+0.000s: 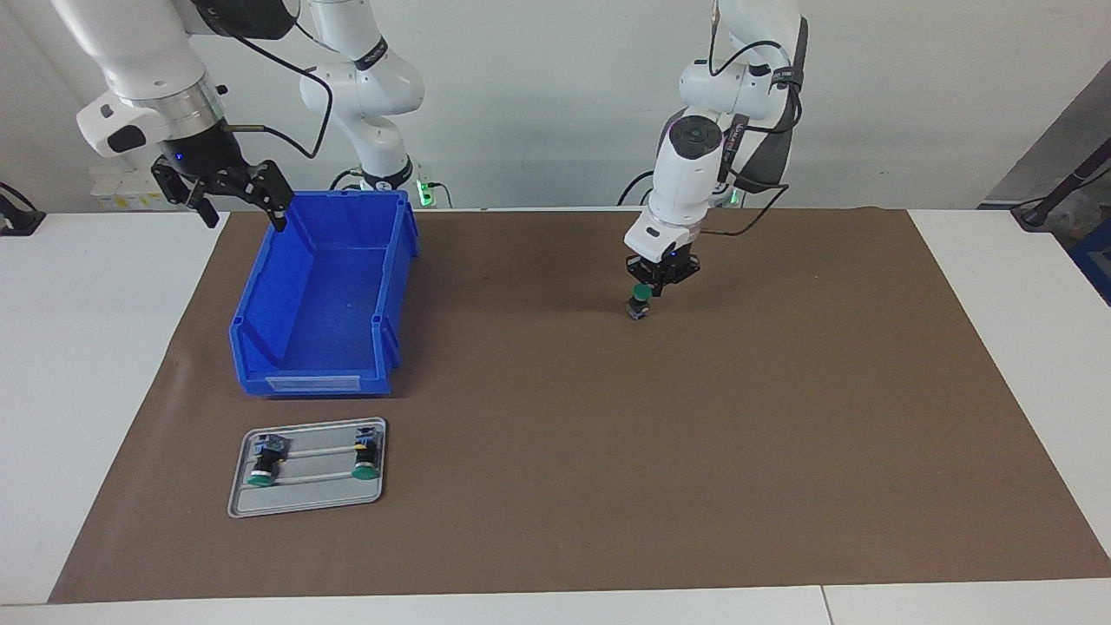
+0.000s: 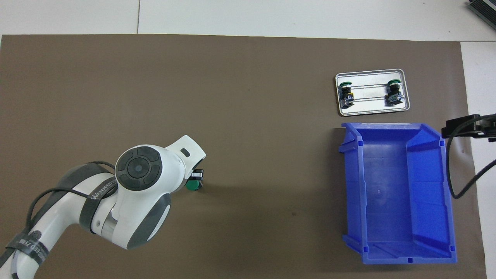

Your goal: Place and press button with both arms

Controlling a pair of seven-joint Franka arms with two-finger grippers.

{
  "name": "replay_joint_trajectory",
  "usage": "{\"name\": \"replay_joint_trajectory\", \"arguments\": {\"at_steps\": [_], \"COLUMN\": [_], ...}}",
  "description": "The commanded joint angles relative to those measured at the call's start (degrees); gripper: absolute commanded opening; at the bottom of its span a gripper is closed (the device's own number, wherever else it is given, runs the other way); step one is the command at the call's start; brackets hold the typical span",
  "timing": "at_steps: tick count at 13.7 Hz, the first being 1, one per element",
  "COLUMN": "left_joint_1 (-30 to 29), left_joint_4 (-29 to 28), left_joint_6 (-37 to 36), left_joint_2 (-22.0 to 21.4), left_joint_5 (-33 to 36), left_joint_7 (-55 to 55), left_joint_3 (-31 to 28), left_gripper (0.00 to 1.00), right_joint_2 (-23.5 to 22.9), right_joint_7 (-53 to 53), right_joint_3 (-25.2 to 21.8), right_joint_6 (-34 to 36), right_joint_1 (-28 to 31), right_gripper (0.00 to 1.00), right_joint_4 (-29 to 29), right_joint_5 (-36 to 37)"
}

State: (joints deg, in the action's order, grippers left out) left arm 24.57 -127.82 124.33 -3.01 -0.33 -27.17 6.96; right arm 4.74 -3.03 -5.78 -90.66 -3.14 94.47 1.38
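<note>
The button (image 1: 640,300) stands upright on the brown mat (image 1: 608,451), green cap up, directly beneath the left gripper (image 1: 661,283). That gripper's tips sit at the cap's edge; whether they touch it, I cannot tell, but the pincer is clenched.

The overhead view hides most of the gripper under the left arm's white wrist (image 2: 155,174), leaving most of the green cap (image 2: 192,186) showing. The facing view alone shows the button's black body.

The right gripper (image 1: 233,193) waits, spread wide, over the rim of the blue bin (image 1: 325,295). Past the bin from it lies a grey tray (image 1: 308,499) holding 2 green-capped buttons (image 1: 260,460).

The mat covers a white table (image 1: 78,365), with a pale wall above. A band on the left arm reads partly "WANJEED" (image 2: 101,188).
</note>
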Motion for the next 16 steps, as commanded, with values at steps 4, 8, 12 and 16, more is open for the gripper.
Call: {"name": "replay_joint_trajectory", "arguments": {"at_steps": [4, 8, 12, 16], "left_joint_1": [2.1, 2.6, 2.7, 2.7], "left_joint_4": [-3.9, -6.4, -6.8, -10.0], "left_joint_6": [2.7, 5.3, 5.5, 10.4], "left_joint_2": [-3.1, -3.8, -3.9, -4.0], "left_joint_5": [-1.8, -1.9, -2.0, -2.2], "left_joint_7": [-1.3, -1.3, -1.3, -1.3], "left_joint_3": [-1.0, -1.0, -1.0, -1.0], "left_gripper": [0.00, 0.00, 0.00, 0.00], "right_joint_2": [1.0, 1.0, 1.0, 1.0], "right_joint_7": [0.3, 0.3, 0.3, 0.3], "right_joint_3": [0.8, 0.8, 0.8, 0.8], "right_joint_6": [-0.4, -0.4, -0.4, -0.4], "right_joint_1": [0.9, 0.9, 0.9, 0.9], "right_gripper": [1.00, 1.00, 1.00, 1.00], "right_joint_4": [1.1, 1.1, 1.1, 1.1], "right_joint_5": [-0.9, -0.9, -0.9, -0.9]}}
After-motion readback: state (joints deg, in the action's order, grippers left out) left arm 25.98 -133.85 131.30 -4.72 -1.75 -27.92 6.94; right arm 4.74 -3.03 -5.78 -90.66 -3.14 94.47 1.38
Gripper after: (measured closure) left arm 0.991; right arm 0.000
